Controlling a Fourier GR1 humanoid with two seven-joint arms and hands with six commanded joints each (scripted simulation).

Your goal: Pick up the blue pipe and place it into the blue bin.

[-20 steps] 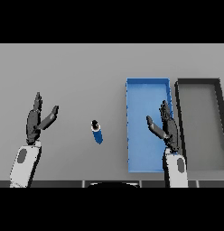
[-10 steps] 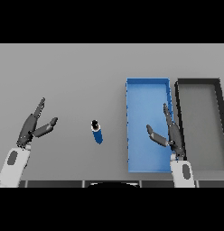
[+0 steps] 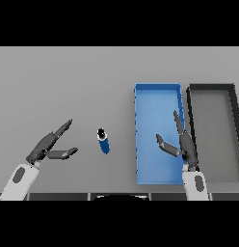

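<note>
Left hand (image 3: 44,148) fingers (image 3: 61,128) straight, thumb splayed, grasping nothing. Blue pipe (image 3: 103,141) lies on the worktop (image 3: 68,87) at 3 o'clock from those fingers, near but clear of them. Its long axis runs roughly 12-to-6, slightly tilted, with the dark end at the far side. Right hand (image 3: 181,144) is also released and empty, over the blue bin (image 3: 157,90); pipe is at its 9 o'clock, farther off. Left hand is nearer, so likely the picker. Bin sits at 3 o'clock of the pipe, black bin (image 3: 210,88) beyond it.
</note>
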